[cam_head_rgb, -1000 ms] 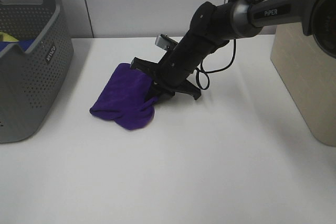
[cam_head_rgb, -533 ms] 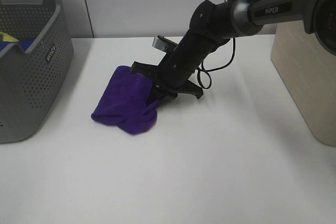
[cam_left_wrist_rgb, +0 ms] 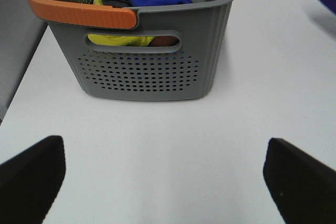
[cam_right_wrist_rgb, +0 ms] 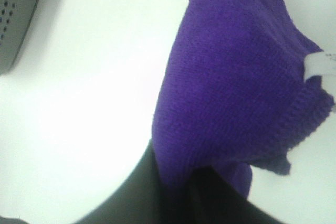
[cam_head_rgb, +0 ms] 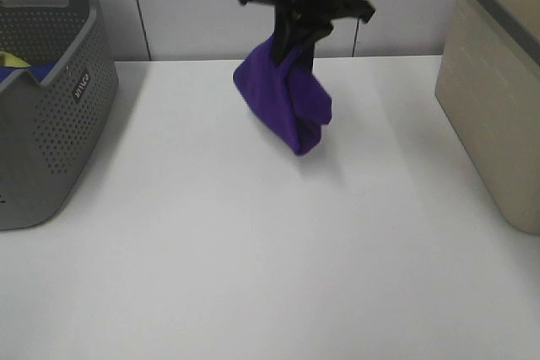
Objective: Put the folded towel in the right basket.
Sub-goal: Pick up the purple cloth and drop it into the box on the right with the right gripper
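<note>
The folded towel (cam_head_rgb: 287, 99) is deep purple and hangs in the air above the table's back middle, pinched at its top by my right gripper (cam_head_rgb: 291, 40), which is shut on it. In the right wrist view the towel (cam_right_wrist_rgb: 231, 77) fills much of the frame, with its white tag (cam_right_wrist_rgb: 316, 62) at one edge. The right basket (cam_head_rgb: 494, 82) is beige with a dark grey rim and stands at the table's right edge, well right of the towel. My left gripper (cam_left_wrist_rgb: 163, 182) is open and empty, its dark fingers (cam_left_wrist_rgb: 31, 177) high over the table near the grey basket.
A grey perforated basket (cam_head_rgb: 51, 99) with handle cut-outs stands at the left; in the left wrist view it (cam_left_wrist_rgb: 142, 51) has an orange handle and holds blue and yellow cloths. The white table (cam_head_rgb: 253, 250) spreads between the two baskets.
My right gripper has lifted the towel off the table and carried it up and to the right. The towel now hangs freely instead of lying on the surface.
</note>
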